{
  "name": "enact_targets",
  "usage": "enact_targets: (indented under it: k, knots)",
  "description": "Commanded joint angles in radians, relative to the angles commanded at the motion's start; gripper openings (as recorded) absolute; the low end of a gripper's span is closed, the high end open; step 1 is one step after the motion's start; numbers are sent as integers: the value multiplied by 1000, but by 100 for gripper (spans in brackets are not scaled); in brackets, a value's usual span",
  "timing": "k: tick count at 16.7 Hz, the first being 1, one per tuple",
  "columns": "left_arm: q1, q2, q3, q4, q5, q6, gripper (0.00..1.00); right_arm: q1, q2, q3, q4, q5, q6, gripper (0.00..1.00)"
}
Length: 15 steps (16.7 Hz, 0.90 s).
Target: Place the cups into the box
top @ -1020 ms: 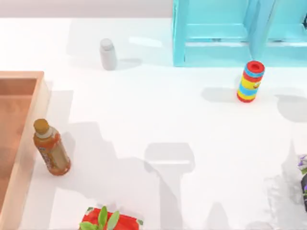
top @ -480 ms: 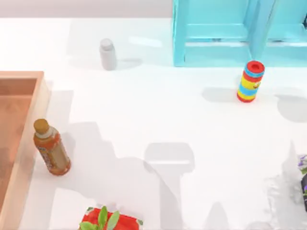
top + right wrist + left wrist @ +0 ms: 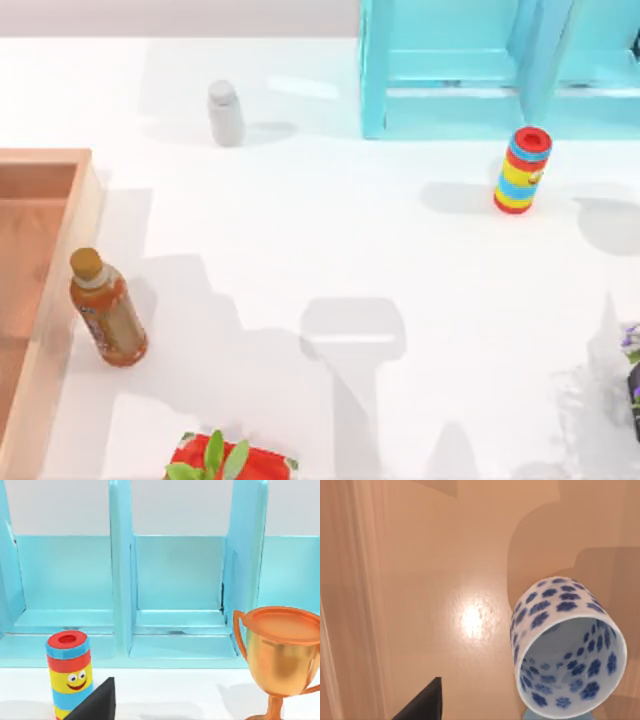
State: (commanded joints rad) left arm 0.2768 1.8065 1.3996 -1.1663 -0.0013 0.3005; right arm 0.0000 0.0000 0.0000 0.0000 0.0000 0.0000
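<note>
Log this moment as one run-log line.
left gripper: above wooden box floor | white blue-flowered cup: in box | right gripper: facing turquoise shelf

I can read no words, brands or numbers; the brown bottle's [image 3: 107, 312] label is illegible

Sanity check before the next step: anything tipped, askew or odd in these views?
No: in the left wrist view the white cup with blue floral pattern stands upright on the orange-brown wooden box floor, mouth toward the camera. The tea bottle stands upright beside the box wall.
</note>
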Motion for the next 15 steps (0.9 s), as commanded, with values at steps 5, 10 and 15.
enact_targets:
  k: [5, 10, 15]
  knots:
    - [-1, 10, 40, -41, 0, 1, 100, 0, 0, 0, 0, 0, 0, 100]
    - [-3, 17, 265, -254, 0, -1, 100, 0, 0, 0, 0, 0, 0, 100]
    - [-6, 13, 413, -400, 0, -4, 100, 0, 0, 0, 0, 0, 0, 100]
